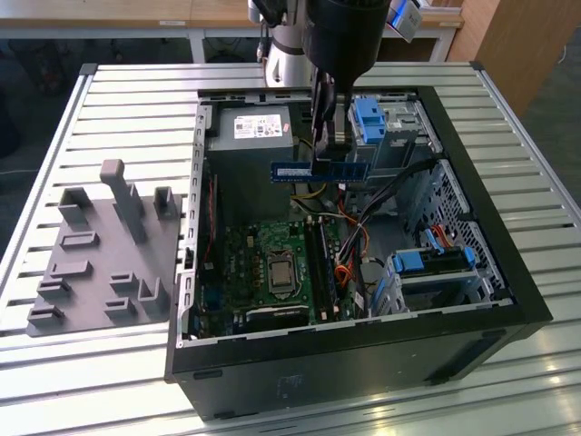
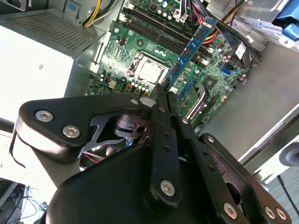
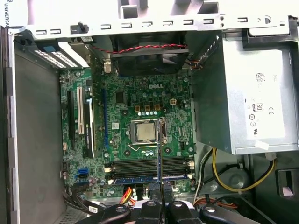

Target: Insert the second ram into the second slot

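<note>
1. The gripper (image 2: 163, 91) has its fingers closed tight on the second ram (image 2: 190, 46).
2. The blue stick juts out past the fingertips. It hangs in the air over the open computer case (image 1: 472, 313).
3. Below lies the motherboard (image 3: 140, 107). Its memory slots (image 3: 149, 165) are well apart from the stick and run crosswise to it.
4. The grey power supply (image 1: 250, 150) sits farther back.

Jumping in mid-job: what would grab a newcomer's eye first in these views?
The pincer gripping the second ram, a blue stick held level above the open computer case in the exterior view. Below it lies the green motherboard with its silvery processor, and a grey fixture plate sits beside the case at the exterior view's left.
</note>
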You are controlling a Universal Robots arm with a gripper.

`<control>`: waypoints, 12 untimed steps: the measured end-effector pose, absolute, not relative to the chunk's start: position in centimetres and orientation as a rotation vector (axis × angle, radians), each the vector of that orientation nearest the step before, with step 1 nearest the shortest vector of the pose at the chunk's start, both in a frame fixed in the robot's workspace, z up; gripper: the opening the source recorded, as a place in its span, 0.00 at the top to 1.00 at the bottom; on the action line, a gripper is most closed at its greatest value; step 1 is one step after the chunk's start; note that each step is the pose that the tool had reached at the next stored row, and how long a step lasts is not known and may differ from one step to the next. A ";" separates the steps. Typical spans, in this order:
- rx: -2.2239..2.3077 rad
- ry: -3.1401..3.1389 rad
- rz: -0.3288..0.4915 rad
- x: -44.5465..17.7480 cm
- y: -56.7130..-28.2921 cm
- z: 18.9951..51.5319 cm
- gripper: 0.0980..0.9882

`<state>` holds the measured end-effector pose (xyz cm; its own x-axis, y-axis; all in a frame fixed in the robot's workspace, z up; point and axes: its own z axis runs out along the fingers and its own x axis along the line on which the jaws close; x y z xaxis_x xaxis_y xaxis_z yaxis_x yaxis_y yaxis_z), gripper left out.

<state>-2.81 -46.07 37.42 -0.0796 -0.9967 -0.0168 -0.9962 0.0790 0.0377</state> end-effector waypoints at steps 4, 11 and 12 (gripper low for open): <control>2.117 -2.303 -0.061 -2.8 -46.1 37.4 0.96; 2.102 -2.317 -0.061 -2.8 -46.1 37.4 0.96; 2.099 -2.320 -0.061 -2.8 -46.1 37.4 0.96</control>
